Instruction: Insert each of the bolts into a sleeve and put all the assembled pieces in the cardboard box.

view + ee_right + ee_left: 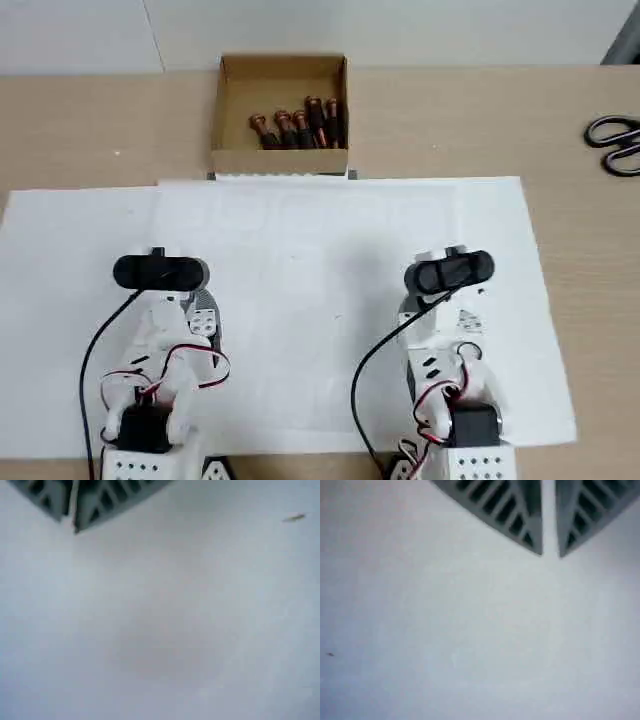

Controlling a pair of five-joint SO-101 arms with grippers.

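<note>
Resting folded on the white paper (330,260) at the counter's (100,120) near edge are two arms, one (160,340) beside the other (450,350). Left fingers (520,515) hang just above bare paper, nearly together with a thin slit between them, holding nothing. Right fingers (110,495) are pressed closed, also holding nothing. Cardboard box (232,158) sits at the paper's far edge with the assembled pieces (300,128) lying inside. Scissors (615,145) lie far off to one side.
</note>
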